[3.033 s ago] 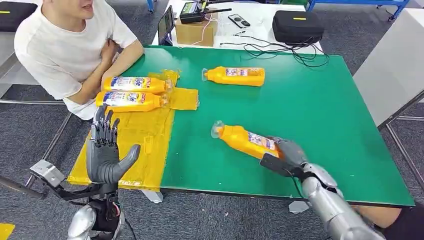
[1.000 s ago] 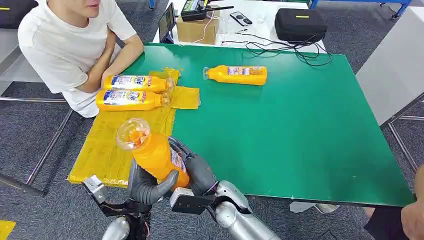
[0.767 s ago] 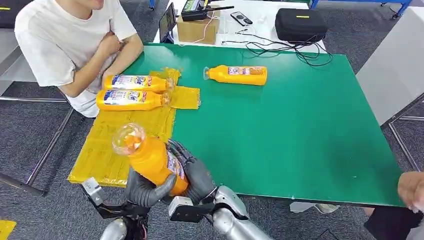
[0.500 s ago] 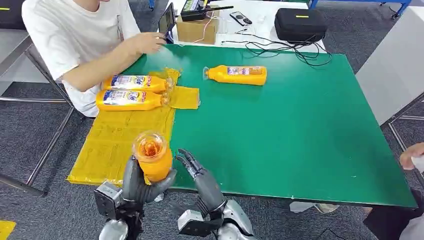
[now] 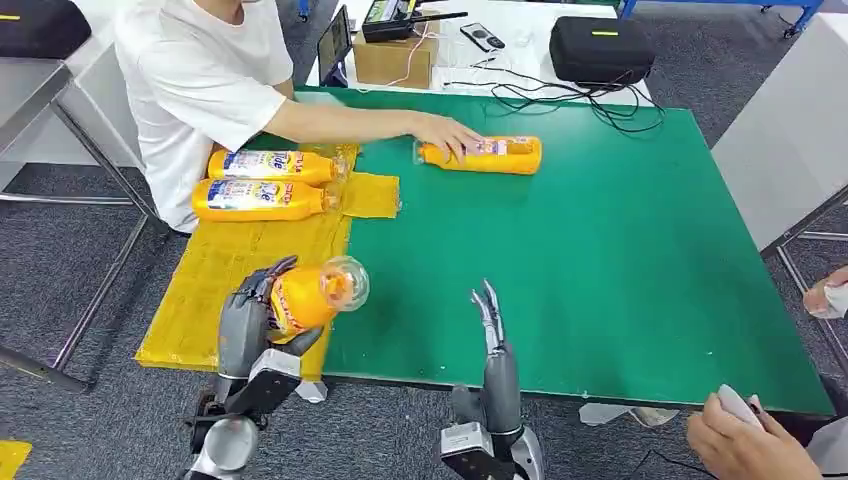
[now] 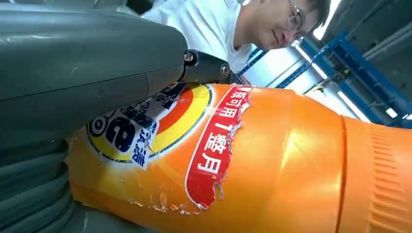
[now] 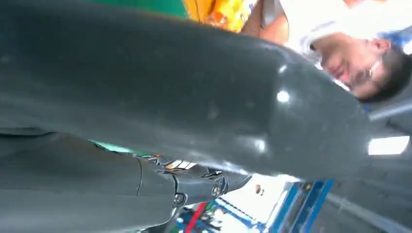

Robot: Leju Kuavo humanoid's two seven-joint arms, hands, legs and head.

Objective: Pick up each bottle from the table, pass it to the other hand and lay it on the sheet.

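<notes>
L hand (image 5: pixel 250 325) grips an orange plastic bottle w/ clear cap (image 5: pixel 312 295), fingers (image 5: pixel 262 283) wrapped round its body, held above the near edge of the crinkled yellow plastic sheet (image 5: pixel 225 275), cap end pointing twd the green part of the counter. Left wrist view shows the bottle's label w/ red band close up, a finger lying over its upper edge. R hand (image 5: pixel 495 345) is over the near edge of the green-topped counter (image 5: pixel 620 250), fingers straight & apart, holding nothing.

Two more orange bottles w/ blue-white labels (image 5: pixel 262 182) lie side by side on the far part of the sheet, touching each other. A fourth orange bottle (image 5: pixel 495 154) lies on the green surface further back; a person in a white T-shirt (image 5: pixel 205 85) reaches across w/ a hand (image 5: pixel 447 133) resting on its cap end. Beyond the counter: black zip case (image 5: pixel 598 50), cardboard box (image 5: pixel 392 60), black cables (image 5: pixel 545 95). Another person's hand (image 5: pixel 745 445) at near R corner.
</notes>
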